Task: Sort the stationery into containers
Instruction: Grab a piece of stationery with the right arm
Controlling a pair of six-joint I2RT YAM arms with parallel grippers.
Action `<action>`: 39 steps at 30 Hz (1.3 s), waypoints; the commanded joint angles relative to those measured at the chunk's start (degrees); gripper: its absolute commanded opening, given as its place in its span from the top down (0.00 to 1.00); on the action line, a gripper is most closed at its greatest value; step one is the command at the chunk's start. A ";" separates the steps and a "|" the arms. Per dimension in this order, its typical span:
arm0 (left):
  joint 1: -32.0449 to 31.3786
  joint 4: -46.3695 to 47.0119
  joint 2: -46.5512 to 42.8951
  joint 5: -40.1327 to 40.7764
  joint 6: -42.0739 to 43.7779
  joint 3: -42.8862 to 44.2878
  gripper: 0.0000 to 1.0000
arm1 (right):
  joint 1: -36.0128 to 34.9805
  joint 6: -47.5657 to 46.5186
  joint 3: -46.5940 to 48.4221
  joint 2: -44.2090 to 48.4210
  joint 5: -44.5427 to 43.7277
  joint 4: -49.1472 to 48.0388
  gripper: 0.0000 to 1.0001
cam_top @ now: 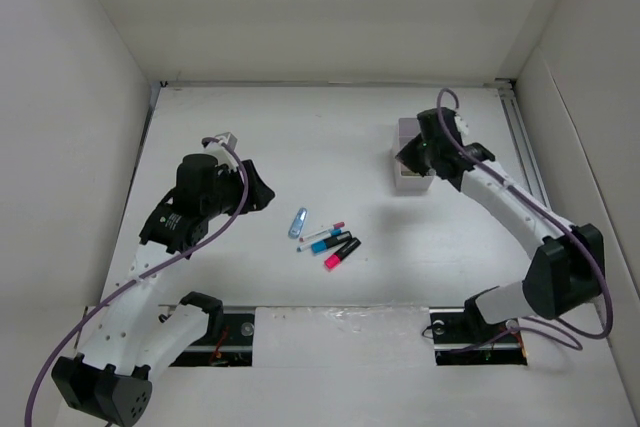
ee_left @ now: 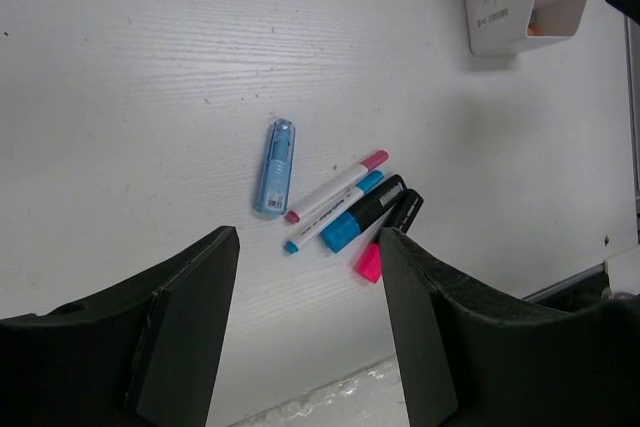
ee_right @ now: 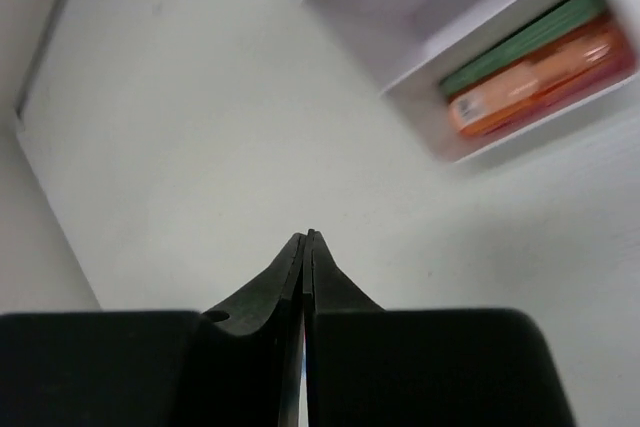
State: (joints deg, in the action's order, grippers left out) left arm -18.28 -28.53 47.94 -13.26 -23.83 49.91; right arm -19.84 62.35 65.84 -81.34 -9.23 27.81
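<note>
- White box (cam_top: 411, 183): 1 compartment holds green and orange pieces (ee_right: 530, 67).
- Right claw (ee_right: 308, 239): fingers together, empty, just beside box.
- Left claw (ee_left: 307, 247): fingers apart, empty, well apart from box.
- 5 loose stationery items (ee_left: 338, 209): on surface (cam_top: 300, 127), well apart from box.

From my console the table (ee_left: 150, 67) reads as matt white board with a faint wood-like grain and a few dark specks. The box (ee_left: 492, 7) looks like smooth white plastic, slightly translucent at its walls. The pale blue piece (ee_left: 276, 166) is glossy, see-through plastic; the black marker (ee_left: 380, 199) barrels carry a soft sheen. On the left gripper (ee_left: 308, 247) the fingers (ee_left: 190, 327) look matt black plastic, a little grainy
</note>
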 commanded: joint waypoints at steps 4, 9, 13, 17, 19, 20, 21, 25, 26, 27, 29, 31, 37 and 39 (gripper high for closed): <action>-0.26 -0.29 -0.22 3.76 0.81 2.55 0.45 | -18.43 -5.04 6.20 -7.15 0.28 0.65 0.90; -0.26 -1.35 -0.75 6.22 0.19 3.18 0.45 | -29.37 -6.27 16.58 -22.17 -3.68 6.19 0.45; -0.26 -1.35 -2.50 6.84 -0.86 3.18 0.45 | -34.30 -6.89 25.37 -31.14 -6.50 11.38 0.37; -0.26 -1.87 -3.12 6.84 -0.86 3.18 0.45 | -35.80 -6.89 30.65 -37.13 -7.82 15.07 0.36; -0.26 -1.88 -3.65 6.84 -0.86 3.18 0.45 | -36.33 -6.89 31.19 -38.62 -8.34 15.08 0.36; -0.26 -2.49 -3.65 7.36 -0.86 3.87 0.45 | -36.85 -6.37 31.19 -39.15 -8.34 15.08 0.37; -0.26 -2.49 -3.65 8.50 -0.86 4.66 0.46 | -36.85 -6.36 31.80 -39.16 -8.34 15.60 0.38; -0.26 -4.77 -4.17 12.72 -0.86 7.48 0.48 | -36.85 -5.22 32.41 -41.96 -7.29 15.61 0.44; -0.26 -5.47 -4.17 13.42 -0.86 8.70 0.48 | -36.85 -5.22 32.42 -42.84 -7.29 15.61 0.45; -0.26 -5.48 -4.17 13.95 -0.86 9.23 0.48 | -36.85 -5.22 32.94 -42.85 -6.59 15.61 0.47; -0.26 -5.48 -4.17 14.49 -0.86 9.94 0.48 | -36.85 -5.22 33.55 -44.60 -5.89 15.61 0.52; -0.26 -5.48 -4.17 13.79 -0.86 9.94 0.48 | -36.85 -5.22 34.26 -45.30 -5.27 15.61 0.55; -0.26 -5.48 -4.17 13.17 -0.86 9.42 0.48 | -36.85 -4.60 36.02 -46.54 -2.72 15.61 0.48; -0.26 -5.48 -4.17 13.17 -0.86 9.42 0.48 | -36.85 -4.60 36.72 -46.54 -2.72 15.61 0.45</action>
State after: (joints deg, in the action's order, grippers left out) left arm -18.28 -34.17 44.14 -0.56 -24.51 58.13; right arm -56.34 57.47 101.06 -126.43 -12.84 41.58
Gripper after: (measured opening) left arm 0.526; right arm 0.540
